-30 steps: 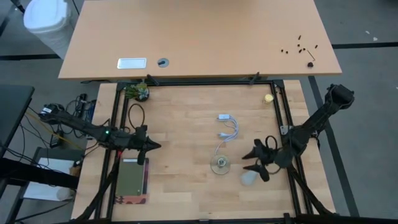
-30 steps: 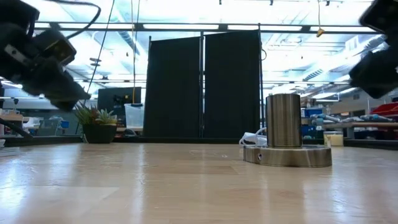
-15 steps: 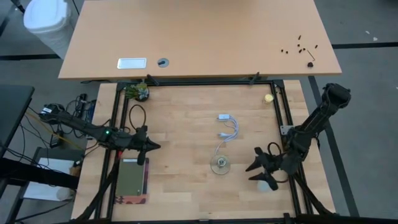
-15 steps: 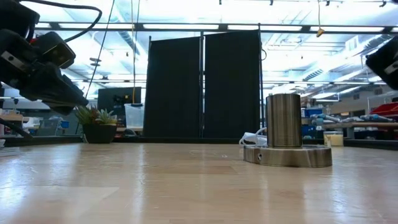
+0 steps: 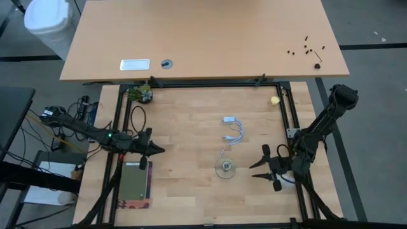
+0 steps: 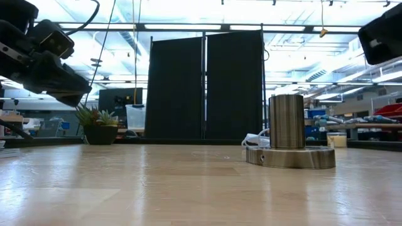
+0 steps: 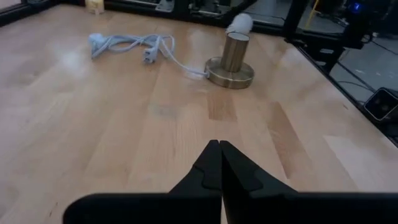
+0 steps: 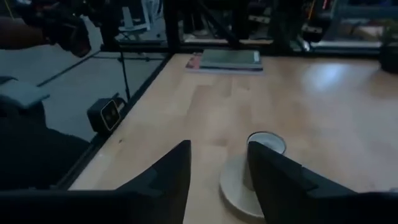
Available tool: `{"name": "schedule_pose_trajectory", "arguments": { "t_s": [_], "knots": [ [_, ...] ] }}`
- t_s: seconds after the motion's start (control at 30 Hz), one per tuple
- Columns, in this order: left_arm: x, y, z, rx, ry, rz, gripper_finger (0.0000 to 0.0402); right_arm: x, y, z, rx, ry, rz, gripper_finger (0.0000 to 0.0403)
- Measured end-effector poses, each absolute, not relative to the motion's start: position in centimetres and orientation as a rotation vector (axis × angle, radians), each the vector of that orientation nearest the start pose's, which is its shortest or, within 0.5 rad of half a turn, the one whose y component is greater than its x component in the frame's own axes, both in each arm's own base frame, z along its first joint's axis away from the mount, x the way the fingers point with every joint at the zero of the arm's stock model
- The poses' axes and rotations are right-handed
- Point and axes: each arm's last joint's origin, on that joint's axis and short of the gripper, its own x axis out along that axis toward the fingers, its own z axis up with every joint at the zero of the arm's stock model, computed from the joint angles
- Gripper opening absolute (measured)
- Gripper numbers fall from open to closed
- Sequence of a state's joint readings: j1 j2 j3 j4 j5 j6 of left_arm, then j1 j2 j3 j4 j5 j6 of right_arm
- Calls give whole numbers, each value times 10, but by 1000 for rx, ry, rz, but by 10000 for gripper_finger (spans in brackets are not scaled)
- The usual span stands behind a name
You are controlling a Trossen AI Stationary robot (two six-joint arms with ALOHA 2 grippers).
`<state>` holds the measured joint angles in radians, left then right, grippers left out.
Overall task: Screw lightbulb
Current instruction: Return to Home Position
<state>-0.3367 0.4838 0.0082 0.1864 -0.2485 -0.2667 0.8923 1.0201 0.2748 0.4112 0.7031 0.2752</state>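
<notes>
Lightbulb (image 7: 239,23) first: the left wrist view catches it as a white blob beyond the brass lamp socket (image 5: 225,168), out of the socket and near the black frame rail (image 5: 294,121) on the table's right edge. In the high view the right arm covers that spot.

The right gripper (image 5: 264,168) hangs just right of the socket, jaws wide apart and holding nothing. Over on the left, the left gripper (image 5: 154,151) sits by the left rail, jaws pressed together.

The pale wooden table (image 5: 191,127) carries a white cord (image 5: 232,136) trailing back from the socket, a potted plant (image 5: 141,94) and a yellowish ball (image 5: 275,100) in the far corners, and a flat green pad (image 5: 133,184) near the left gripper.

Bare wood stretches between the left gripper and the socket. Black partition panels (image 6: 204,85) stand in the room behind.
</notes>
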Motion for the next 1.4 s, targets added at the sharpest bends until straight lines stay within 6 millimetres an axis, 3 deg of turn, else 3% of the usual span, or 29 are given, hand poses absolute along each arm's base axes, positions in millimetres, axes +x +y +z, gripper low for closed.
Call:
{"name": "schedule_pose_trajectory", "arguments": {
  "t_s": [0.3, 0.57, 1.07, 1.4],
  "knots": [
    [119, -29, 141, -159, 251, 121, 8, 116, 112, 157, 5, 244, 141, 134],
    [119, -28, 141, -160, 244, 132, 10, 116, 111, 168, 46, 145, 156, 122],
    [119, -29, 142, -160, 243, 132, 11, 115, 111, 169, 45, 146, 161, 122],
    [117, -28, 148, -187, 180, 124, 11, 101, 94, 200, 213, -16, 178, 122]
  ]
}}
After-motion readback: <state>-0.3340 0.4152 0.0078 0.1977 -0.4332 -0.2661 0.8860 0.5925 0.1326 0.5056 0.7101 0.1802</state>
